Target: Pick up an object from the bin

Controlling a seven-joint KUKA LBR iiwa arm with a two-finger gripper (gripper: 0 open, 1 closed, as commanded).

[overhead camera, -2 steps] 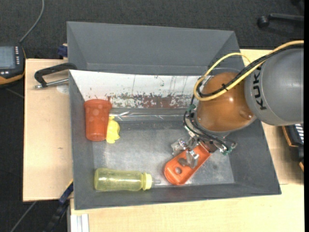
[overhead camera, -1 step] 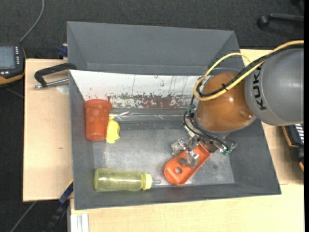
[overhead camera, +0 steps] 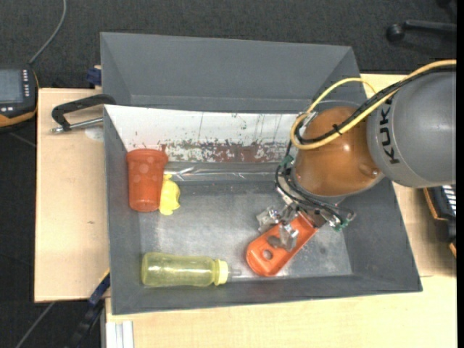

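My gripper (overhead camera: 287, 225) hangs low in the bin's right half, under the arm's orange dome. It sits right on the upper end of a flat orange piece with a round hole (overhead camera: 270, 255). That piece lies slanted on the floor near the front wall, its rounded end pointing to the front left. Whether it is clasped I cannot tell.
A translucent yellow-green bottle (overhead camera: 184, 270) lies along the front wall at the left. An orange-red cup (overhead camera: 145, 179) lies by the left wall, with a small yellow thing (overhead camera: 169, 197) touching its right side. Bare floor separates these from the gripper.
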